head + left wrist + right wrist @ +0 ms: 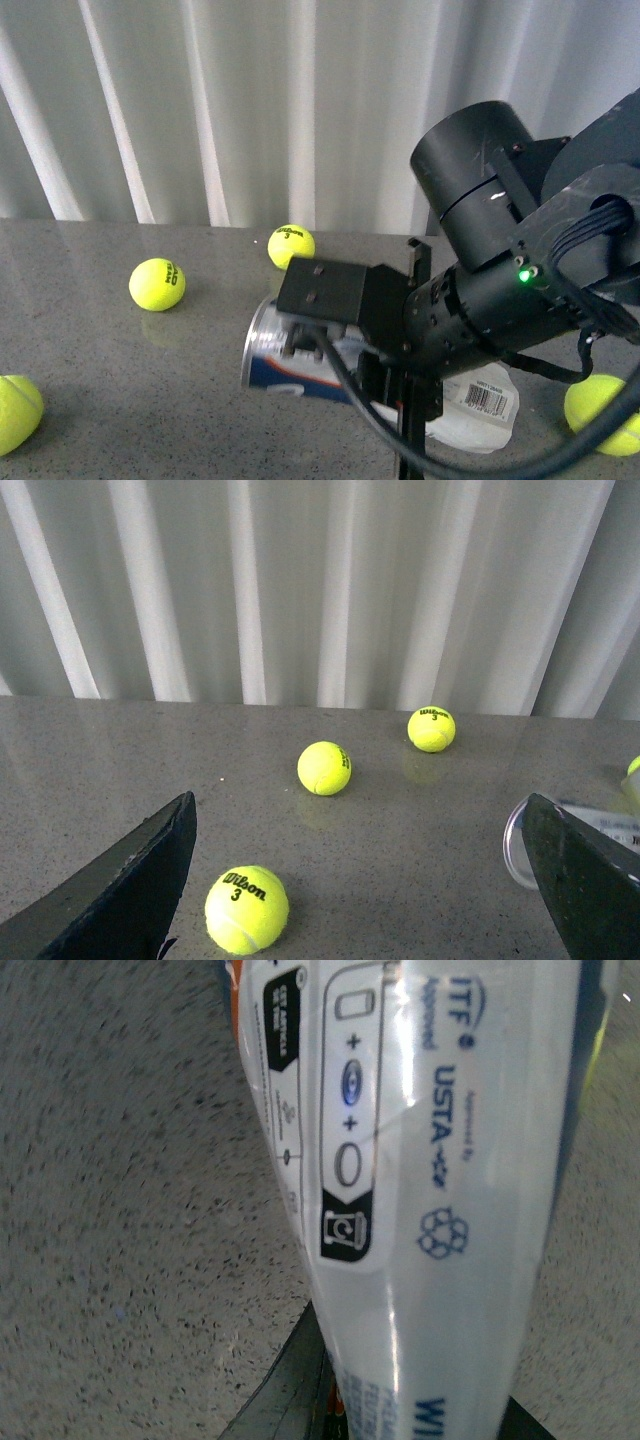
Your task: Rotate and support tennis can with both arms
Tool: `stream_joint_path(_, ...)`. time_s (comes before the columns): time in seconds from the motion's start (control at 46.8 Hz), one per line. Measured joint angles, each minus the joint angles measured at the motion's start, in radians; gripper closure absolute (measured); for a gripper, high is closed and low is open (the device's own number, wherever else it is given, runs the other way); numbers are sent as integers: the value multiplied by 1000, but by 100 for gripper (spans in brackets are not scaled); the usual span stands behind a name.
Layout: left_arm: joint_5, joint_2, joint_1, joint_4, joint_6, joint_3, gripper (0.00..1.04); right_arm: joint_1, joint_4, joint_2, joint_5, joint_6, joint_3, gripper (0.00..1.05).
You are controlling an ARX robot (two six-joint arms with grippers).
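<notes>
In the front view my right arm (500,260) reaches across the tennis can (272,352), which lies on its side on the bench (90,350), and hides its middle. Four tennis balls (157,284) lie scattered around it, and a pleated curtain (200,100) closes the bench's far edge. In the left wrist view my left end effector (358,825) is spread wide and holds nothing. Three whole balls sit on open bench ahead, and the can's rim shows just beside one finger. In the right wrist view the can's label fills the picture. Dark fingers (285,1395) of my right end effector (400,1415) flank it, but I cannot tell whether they press it.
</notes>
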Motion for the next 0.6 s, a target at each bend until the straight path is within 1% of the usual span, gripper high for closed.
stream_joint_path(0.086, 0, 0, 0, 0, 0, 0, 7, 24, 17, 31, 41, -170, 3, 93)
stream_joint_path(0.171, 0, 0, 0, 0, 0, 0, 7, 35, 58, 85, 71, -240, 26, 93)
stream_joint_path(0.214, 0, 0, 0, 0, 0, 0, 7, 39, 81, 117, 86, -243, 45, 93)
stream_joint_path(0.278, 0, 0, 0, 0, 0, 0, 7, 40, 74, 145, 85, -240, 72, 93)
stream_joint_path(0.471, 0, 0, 0, 0, 0, 0, 7, 52, 76, 177, 76, -178, 110, 94)
stream_joint_path(0.492, 0, 0, 0, 0, 0, 0, 7, 54, 76, 180, 72, -171, 110, 93)
stream_joint_path(0.599, 0, 0, 0, 0, 0, 0, 7, 59, 77, 187, 62, -130, 109, 72)
